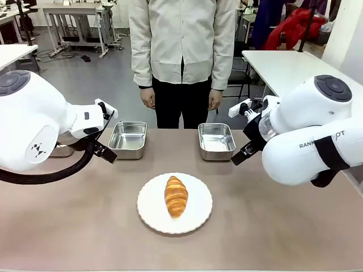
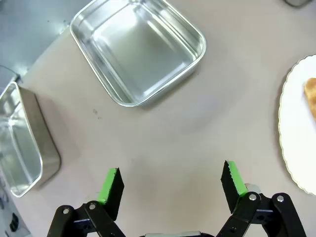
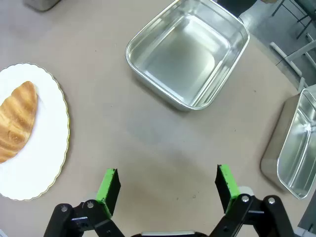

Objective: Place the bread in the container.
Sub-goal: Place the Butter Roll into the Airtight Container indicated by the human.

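Observation:
The bread, a golden-brown croissant [image 1: 176, 196], lies on a round white plate [image 1: 150, 207] at the middle front of the table. Two shiny steel containers stand beyond it, one to the left [image 1: 128, 139] and one to the right [image 1: 216, 141], both empty. My left gripper [image 2: 172, 180] hovers open over bare table just short of the left container [image 2: 138, 49]. My right gripper [image 3: 168, 185] is open too, above the table near the right container [image 3: 190, 54], with the croissant [image 3: 17, 121] off to its side.
Two more steel trays sit at the outer sides, one by my left arm [image 2: 22, 143] and one by my right arm [image 3: 296, 148]. A person [image 1: 181, 45] stands at the far edge, hands hanging down. Bare table surrounds the plate.

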### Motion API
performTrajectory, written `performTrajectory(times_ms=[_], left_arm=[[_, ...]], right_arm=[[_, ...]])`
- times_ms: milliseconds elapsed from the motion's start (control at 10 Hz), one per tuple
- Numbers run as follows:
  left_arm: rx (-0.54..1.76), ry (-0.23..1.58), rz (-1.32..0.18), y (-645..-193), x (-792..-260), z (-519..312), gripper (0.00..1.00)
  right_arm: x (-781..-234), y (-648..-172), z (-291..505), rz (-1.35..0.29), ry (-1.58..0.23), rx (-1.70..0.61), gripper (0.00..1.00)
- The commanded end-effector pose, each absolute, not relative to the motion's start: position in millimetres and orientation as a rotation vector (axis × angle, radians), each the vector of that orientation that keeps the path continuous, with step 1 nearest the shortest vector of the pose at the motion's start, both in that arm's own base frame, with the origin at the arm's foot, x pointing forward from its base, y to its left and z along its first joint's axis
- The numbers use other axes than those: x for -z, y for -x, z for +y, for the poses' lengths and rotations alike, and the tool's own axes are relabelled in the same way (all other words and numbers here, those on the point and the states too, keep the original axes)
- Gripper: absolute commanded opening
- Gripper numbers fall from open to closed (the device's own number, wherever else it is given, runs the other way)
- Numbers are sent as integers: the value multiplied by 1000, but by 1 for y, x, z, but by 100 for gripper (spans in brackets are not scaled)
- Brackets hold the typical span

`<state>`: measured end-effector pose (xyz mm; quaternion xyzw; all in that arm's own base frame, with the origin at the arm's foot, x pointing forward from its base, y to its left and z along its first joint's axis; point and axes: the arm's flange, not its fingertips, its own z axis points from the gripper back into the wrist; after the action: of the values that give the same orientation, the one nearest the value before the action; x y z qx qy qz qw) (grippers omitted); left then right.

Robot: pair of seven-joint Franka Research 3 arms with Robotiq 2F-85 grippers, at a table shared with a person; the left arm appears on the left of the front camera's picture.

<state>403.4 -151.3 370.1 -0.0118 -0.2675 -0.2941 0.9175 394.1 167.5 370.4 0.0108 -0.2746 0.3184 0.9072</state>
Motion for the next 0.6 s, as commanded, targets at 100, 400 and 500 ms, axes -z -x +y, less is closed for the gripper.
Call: performTrajectory(times_ms=[100,400,500], left_arm=[[605,24,-550,-403,-370,-151,100],[605,24,-550,-403,-370,-151,100],[605,24,-550,-403,-370,-151,100]], right_arm=[[-370,-394,168,-567,-22,-657,100],[-370,-394,168,-567,-22,-657,100],[-370,-394,168,-567,-22,-657,100]])
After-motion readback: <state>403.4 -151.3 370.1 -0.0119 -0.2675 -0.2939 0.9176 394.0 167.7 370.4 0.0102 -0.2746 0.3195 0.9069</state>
